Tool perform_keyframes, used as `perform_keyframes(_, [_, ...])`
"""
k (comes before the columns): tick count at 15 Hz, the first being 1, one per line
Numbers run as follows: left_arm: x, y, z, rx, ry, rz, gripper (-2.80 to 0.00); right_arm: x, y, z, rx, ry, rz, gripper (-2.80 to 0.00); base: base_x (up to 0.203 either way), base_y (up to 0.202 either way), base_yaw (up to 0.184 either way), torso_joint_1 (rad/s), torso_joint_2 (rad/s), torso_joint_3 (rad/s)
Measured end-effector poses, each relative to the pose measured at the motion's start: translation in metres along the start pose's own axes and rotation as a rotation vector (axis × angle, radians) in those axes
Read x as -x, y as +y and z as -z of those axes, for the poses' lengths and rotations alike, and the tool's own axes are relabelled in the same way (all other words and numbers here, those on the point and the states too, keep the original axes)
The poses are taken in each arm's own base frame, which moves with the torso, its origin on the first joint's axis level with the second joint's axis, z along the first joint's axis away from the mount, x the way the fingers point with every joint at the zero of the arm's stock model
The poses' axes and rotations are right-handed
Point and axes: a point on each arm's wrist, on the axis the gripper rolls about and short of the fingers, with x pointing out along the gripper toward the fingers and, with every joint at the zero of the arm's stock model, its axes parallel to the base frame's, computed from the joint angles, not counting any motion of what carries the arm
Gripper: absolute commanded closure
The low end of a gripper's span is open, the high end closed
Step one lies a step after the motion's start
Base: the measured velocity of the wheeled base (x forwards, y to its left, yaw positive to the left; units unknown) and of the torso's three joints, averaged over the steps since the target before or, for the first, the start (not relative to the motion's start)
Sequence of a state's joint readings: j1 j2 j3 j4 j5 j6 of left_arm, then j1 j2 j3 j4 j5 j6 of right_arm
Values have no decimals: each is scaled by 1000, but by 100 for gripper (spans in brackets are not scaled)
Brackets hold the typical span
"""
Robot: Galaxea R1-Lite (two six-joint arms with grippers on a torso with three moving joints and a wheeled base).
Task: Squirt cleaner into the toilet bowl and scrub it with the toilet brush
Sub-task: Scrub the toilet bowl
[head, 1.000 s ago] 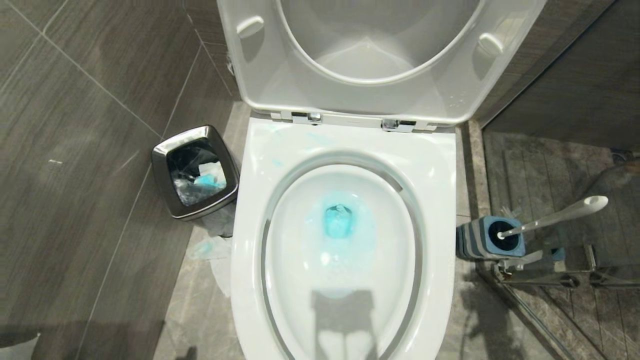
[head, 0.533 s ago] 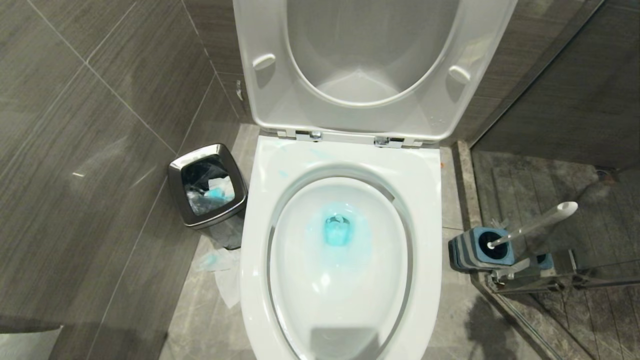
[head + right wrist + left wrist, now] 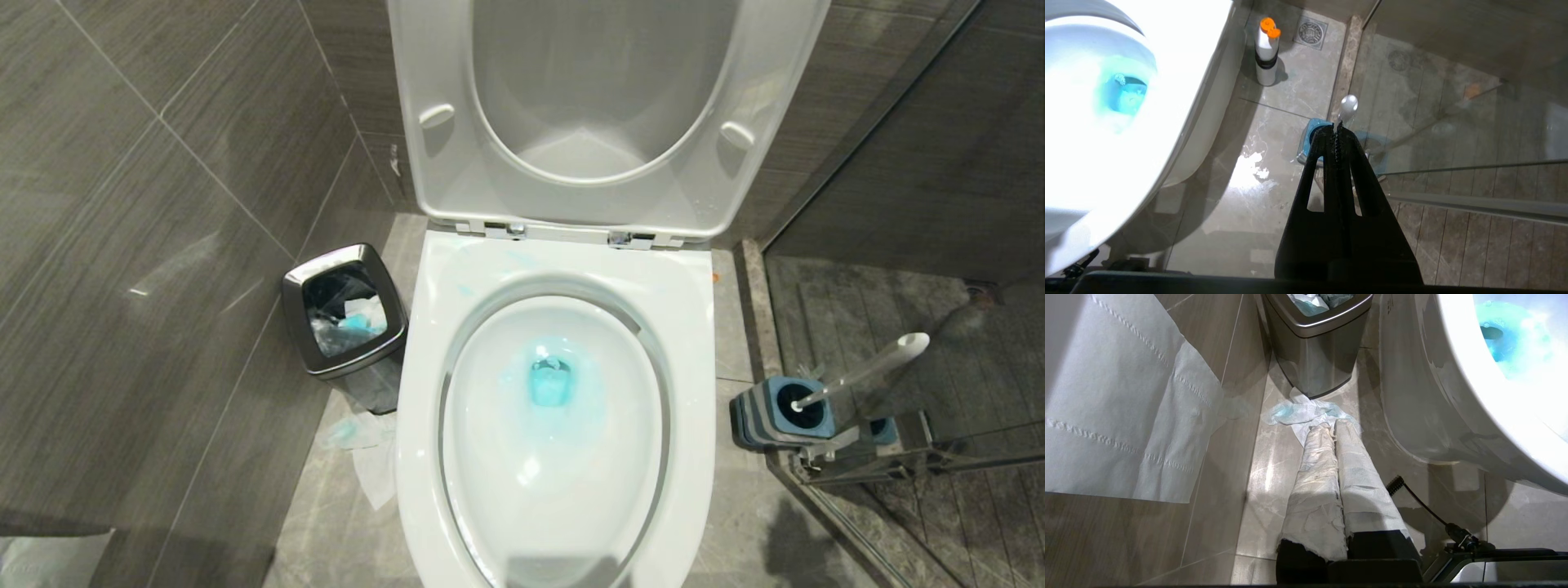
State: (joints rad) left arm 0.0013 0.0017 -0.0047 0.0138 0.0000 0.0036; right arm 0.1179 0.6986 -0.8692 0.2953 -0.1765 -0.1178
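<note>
1. My right gripper (image 3: 1336,130) hung closed and empty above the toilet brush (image 3: 865,367), which stood in its striped holder (image 3: 775,412) just beside the toilet bowl (image 3: 694,327).
2. My left gripper (image 3: 1333,433), paper-wrapped, was shut low by the steel bin (image 3: 1314,351).
3. Over the last second my head view drew back; nothing itself moved.
4. The cleaner (image 3: 553,380) already tinted the water, so I judged grasping the brush came next.
</note>
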Motion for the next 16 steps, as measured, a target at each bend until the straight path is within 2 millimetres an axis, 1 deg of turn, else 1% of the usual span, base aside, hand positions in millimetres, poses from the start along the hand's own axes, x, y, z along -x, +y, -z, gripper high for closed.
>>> perform_keyframes(2, [0, 0, 0, 1, 0, 0, 0, -2, 1, 4, -21, 17, -1, 0, 0, 0, 0, 0, 0, 0])
perform_keyframes(4, [0, 0, 0, 0, 0, 0, 0, -10, 2, 5, -54, 48, -4, 0, 0, 0, 0, 0, 0, 0])
perform_keyframes(5, [0, 0, 0, 0, 0, 0, 0, -18, 4, 4, -82, 73, -4, 0, 0, 0, 0, 0, 0, 0])
perform_keyframes(7, [0, 0, 0, 1, 0, 0, 0, -41, 8, 1, -160, 142, -2, 0, 0, 0, 0, 0, 0, 0])
perform_keyframes(9, [0, 0, 0, 1, 0, 0, 0, -67, 13, 6, -248, 233, 7, 0, 0, 0, 0, 0, 0, 0])
perform_keyframes(11, [0, 0, 0, 0, 0, 0, 0, -89, 18, 16, -329, 322, 34, 0, 0, 0, 0, 0, 0, 0])
perform_keyframes(12, [0, 0, 0, 0, 0, 0, 0, -98, 20, 23, -342, 356, 51, 0, 0, 0, 0, 0, 0, 0])
perform_keyframes(14, [0, 0, 0, 0, 0, 0, 0, -109, 25, 39, -323, 368, 79, 0, 0, 0, 0, 0, 0, 0])
perform_keyframes(16, [0, 0, 0, 0, 0, 0, 0, -118, 31, 60, -276, 364, 113, 0, 0, 0, 0, 0, 0, 0])
